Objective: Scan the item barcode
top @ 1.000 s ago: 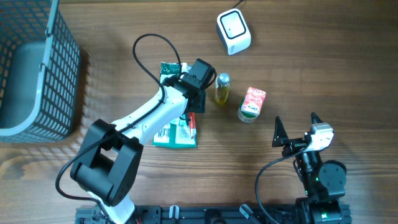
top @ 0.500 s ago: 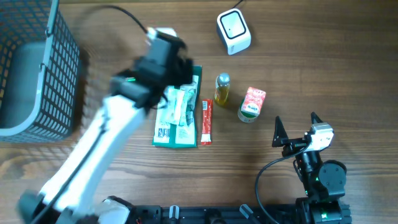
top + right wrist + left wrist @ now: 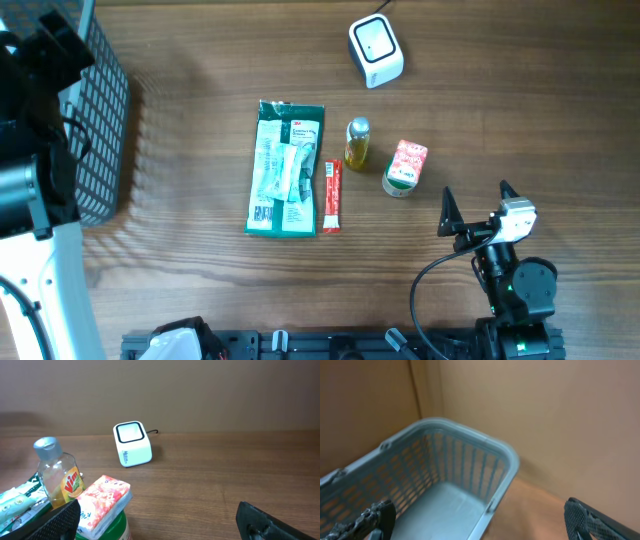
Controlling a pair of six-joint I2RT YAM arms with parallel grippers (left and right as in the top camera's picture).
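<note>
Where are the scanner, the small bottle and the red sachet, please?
scanner [image 3: 375, 47]: overhead view, on its top face.
small bottle [image 3: 357, 146]: overhead view, on its yellow body.
red sachet [image 3: 331, 197]: overhead view, at its middle.

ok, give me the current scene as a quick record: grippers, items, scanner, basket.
left gripper: open, empty, pointed at the basket
right gripper: open, empty, right of the items
scanner: far side of the table, nothing on it
item row, left to right: green packet, red sachet, bottle, red pack
basket: left edge, visible part empty
held item: none
</note>
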